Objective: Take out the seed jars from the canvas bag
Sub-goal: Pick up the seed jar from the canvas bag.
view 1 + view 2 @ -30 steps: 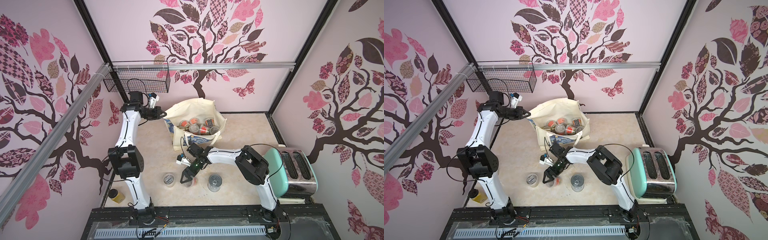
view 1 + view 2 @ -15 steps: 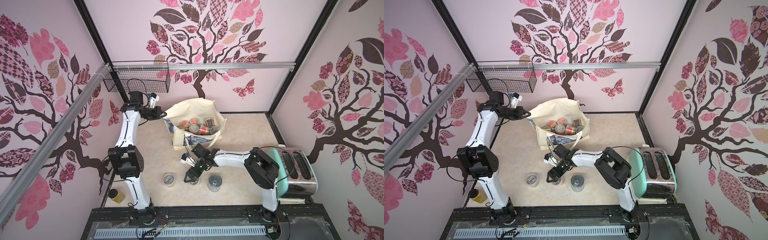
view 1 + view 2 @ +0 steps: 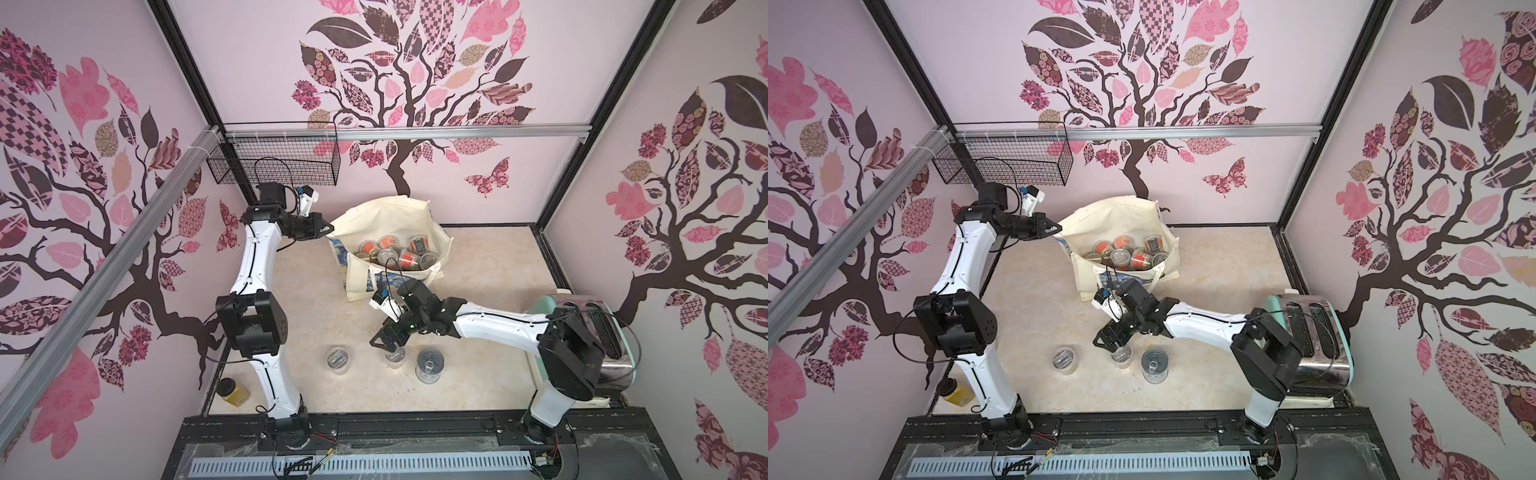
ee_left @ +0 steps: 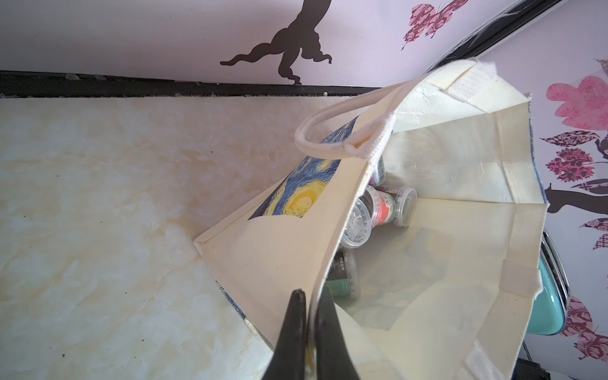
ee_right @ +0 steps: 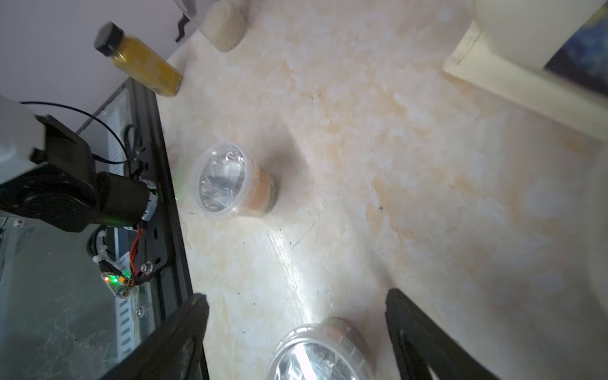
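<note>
The canvas bag (image 3: 390,216) (image 3: 1117,216) (image 4: 444,171) stands open at the back of the table. Several seed jars (image 3: 388,243) (image 3: 1123,243) (image 4: 381,207) lie inside it. My left gripper (image 3: 328,228) (image 3: 1057,227) (image 4: 309,296) is shut on the bag's rim. Three seed jars stand on the table in front: one on the left (image 3: 338,359) (image 3: 1065,360) (image 5: 230,181), a middle one (image 3: 395,356) (image 3: 1121,356) (image 5: 320,352) and one on the right (image 3: 430,365) (image 3: 1154,365). My right gripper (image 3: 384,343) (image 3: 1108,340) (image 5: 294,294) hangs open just above the middle jar, clear of its sides.
A mint and chrome toaster (image 3: 582,332) (image 3: 1312,332) stands at the right edge by my right arm. A mustard-yellow jar with a black lid (image 3: 232,390) (image 5: 141,64) sits at the front left corner. A black wire basket (image 3: 274,162) hangs on the back wall.
My right arm has risen and moved back a little, and its open gripper now sits over the middle jar on the table. The left arm and the bag have not moved.
</note>
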Available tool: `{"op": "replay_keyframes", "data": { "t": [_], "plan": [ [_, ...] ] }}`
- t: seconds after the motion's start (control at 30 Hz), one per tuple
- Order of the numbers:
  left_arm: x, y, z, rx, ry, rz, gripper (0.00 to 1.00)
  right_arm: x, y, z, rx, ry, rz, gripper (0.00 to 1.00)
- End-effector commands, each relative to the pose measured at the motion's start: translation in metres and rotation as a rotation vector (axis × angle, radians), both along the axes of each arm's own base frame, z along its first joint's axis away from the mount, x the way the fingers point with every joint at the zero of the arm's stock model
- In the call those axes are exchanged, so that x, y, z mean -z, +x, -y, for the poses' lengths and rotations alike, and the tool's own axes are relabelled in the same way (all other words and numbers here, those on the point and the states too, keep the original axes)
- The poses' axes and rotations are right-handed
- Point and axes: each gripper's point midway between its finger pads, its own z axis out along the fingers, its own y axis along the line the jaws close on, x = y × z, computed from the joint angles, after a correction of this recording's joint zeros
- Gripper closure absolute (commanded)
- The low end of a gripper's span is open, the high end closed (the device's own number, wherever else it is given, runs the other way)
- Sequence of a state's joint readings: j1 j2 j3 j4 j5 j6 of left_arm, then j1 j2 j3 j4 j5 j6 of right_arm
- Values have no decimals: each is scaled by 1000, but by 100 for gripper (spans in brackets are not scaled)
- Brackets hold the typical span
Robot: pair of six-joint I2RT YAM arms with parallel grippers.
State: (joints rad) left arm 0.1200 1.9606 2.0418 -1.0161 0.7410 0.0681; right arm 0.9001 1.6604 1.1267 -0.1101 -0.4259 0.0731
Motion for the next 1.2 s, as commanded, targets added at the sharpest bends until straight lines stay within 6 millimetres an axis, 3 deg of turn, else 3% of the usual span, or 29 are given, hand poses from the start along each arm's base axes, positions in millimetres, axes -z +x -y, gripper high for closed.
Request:
{"op": "replay_keyframes", "data": {
  "t": [0.0,0.23,0.37,0.4,0.63,0.8,0.93,1.03,1.17],
  "plan": [
    [-7,-9,-4,4,12,17,100,-64,5,6,41,119,118,13],
    [-19,-25,5,65,26,71,100,-135,21,26,196,159,198,13],
    [-26,-37,14,108,67,110,100,-147,54,45,396,75,237,12],
    [-17,-43,17,121,79,91,100,-148,60,50,429,49,243,12],
    [-9,-72,42,214,237,140,100,-135,91,74,593,-125,242,12],
    [-20,-84,51,231,247,201,100,-103,88,74,572,-221,176,17],
    [-28,-95,57,249,245,254,100,-79,74,75,522,-268,102,21],
    [-26,-109,66,305,250,288,100,-76,70,84,542,-276,109,21],
    [-12,-118,75,327,227,239,100,-81,82,94,590,-301,159,19]
  ]
}}
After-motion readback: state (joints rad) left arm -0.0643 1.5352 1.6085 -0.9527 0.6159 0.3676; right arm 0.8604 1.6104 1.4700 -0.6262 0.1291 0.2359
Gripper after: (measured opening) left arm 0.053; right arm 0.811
